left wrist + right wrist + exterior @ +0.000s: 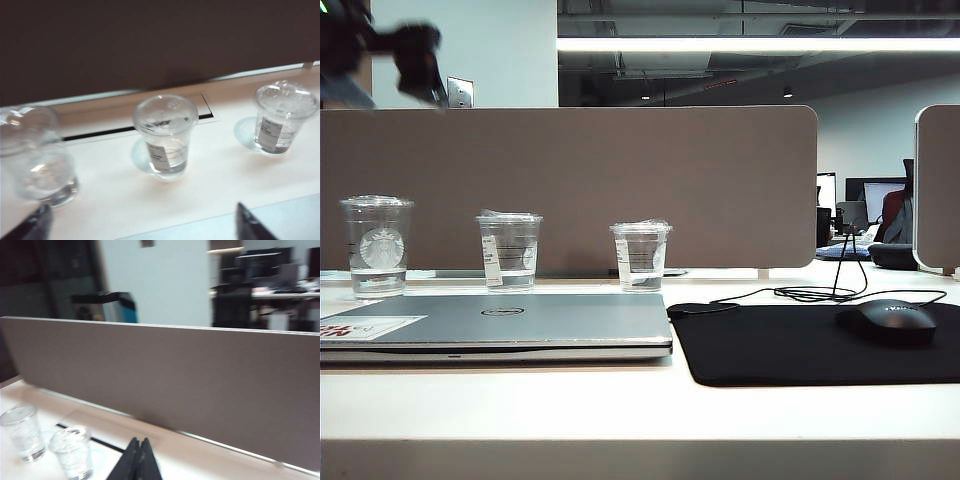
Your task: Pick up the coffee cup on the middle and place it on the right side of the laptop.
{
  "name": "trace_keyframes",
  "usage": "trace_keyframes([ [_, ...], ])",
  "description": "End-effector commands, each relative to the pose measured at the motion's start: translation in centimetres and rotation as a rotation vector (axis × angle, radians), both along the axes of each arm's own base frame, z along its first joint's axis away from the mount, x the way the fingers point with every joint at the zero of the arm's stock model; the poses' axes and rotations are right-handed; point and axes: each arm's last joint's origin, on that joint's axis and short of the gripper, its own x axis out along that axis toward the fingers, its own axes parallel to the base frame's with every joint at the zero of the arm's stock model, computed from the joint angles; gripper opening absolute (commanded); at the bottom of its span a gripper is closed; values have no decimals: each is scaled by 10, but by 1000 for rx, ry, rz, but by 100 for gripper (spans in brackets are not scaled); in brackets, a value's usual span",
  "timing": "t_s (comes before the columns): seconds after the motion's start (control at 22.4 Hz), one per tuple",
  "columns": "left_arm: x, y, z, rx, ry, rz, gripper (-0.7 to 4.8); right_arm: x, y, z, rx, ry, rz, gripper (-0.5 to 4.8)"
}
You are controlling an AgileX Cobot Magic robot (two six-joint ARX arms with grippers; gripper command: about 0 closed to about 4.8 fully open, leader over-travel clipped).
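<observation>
Three clear plastic cups stand in a row on the pale worktop in front of a grey partition, each lidded and holding a little water. The coffee cup is the middle one, with a white label strip on its side; it sits just behind the closed silver-grey laptop, apart from it. To its left in the exterior view stands a cup with a round white logo, and to its right a third cup, also labelled. One black mouse mat lies just right of the laptop, carrying one black mouse whose cable trails away behind. The left end effector hangs above the near side of the cups with its fingers spread wide and nothing between them; in the exterior view a dark blurred arm shows at the upper left. The right end effector has its two fingers pressed together, empty, above the worktop near two of the cups and facing the partition.
</observation>
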Motion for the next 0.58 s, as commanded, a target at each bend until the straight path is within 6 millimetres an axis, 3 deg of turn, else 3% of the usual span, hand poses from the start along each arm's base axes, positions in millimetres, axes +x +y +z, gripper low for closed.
trace_keyframes([
  [0.04, 30, -6, -20, -64, -48, -25, 479, 32, 4, 6, -6, -11, 51, -5],
  [0.22, 78, -14, -71, -97, -31, -40, 479, 60, 5, -1, -5, 2, 38, -5],
  [0.58, 122, -25, -122, -100, -61, -46, 479, 76, 6, -18, -13, 42, 19, -5],
])
